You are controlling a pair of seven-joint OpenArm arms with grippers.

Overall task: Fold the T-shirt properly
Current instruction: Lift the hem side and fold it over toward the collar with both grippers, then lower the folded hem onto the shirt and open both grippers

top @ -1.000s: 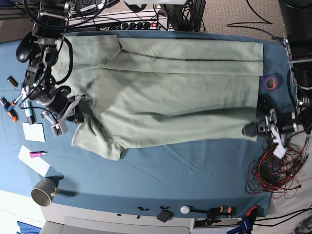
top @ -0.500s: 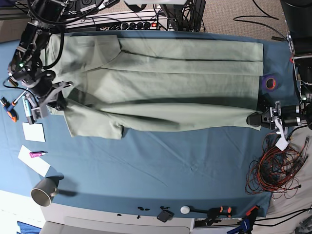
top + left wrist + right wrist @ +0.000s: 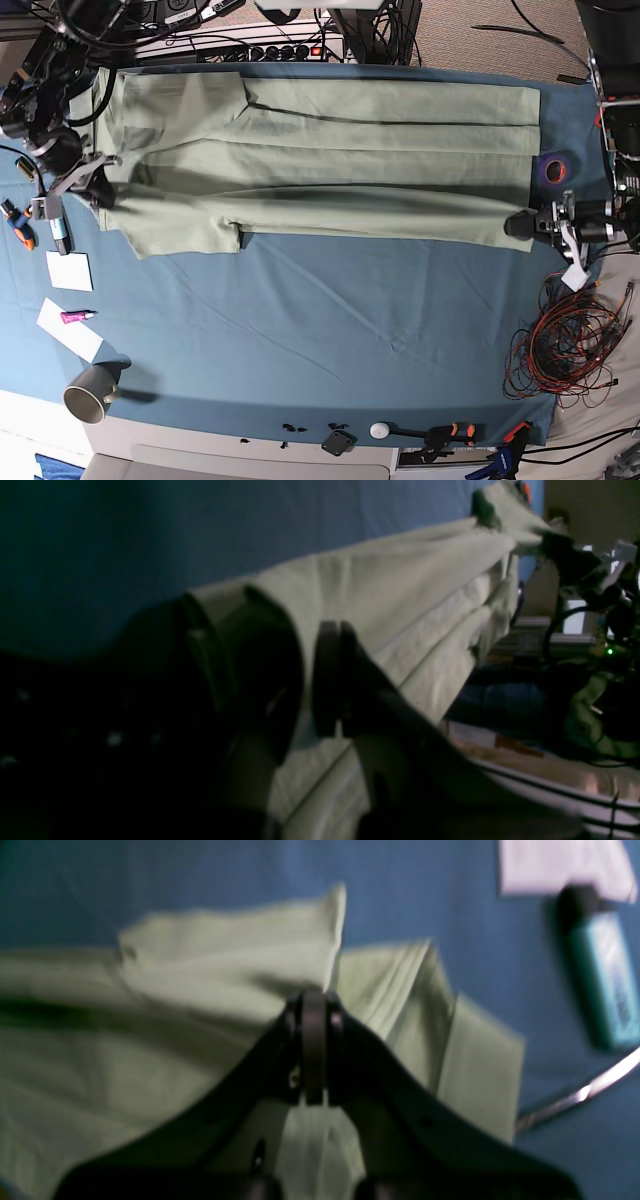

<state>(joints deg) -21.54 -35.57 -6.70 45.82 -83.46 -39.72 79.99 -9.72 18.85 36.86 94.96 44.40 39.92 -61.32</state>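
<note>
Black jaws of the right gripper (image 3: 314, 1050) are pinched tight on a bunched fold of the T-shirt (image 3: 330, 160) at its collar-and-sleeve end, on the left of the base view. The left gripper (image 3: 528, 226) is likewise clenched on the hem corner at the right of that view, and in its own wrist view the pale cloth runs straight from its jaws away toward the other arm. Between the two grips the near edge of the shirt looks pulled fairly taut.

The step in hand seems to be a lengthwise fold, the near side of the shirt being carried toward the far side. To do it well, both arms should travel together at the same pace and height, so the held edge stays straight and parallel to the far edge. Tension should be kept only light, since a harder pull could drag the whole shirt along the blue tablecloth (image 3: 330, 340). The short sleeve hanging near the right gripper may flop out; it wants laying inside the fold before release.

The shirt lies across the far half of the table, its long axis running left to right, collar end left, hem end right. A purple tape roll (image 3: 555, 169) sits just beside the hem.
</note>
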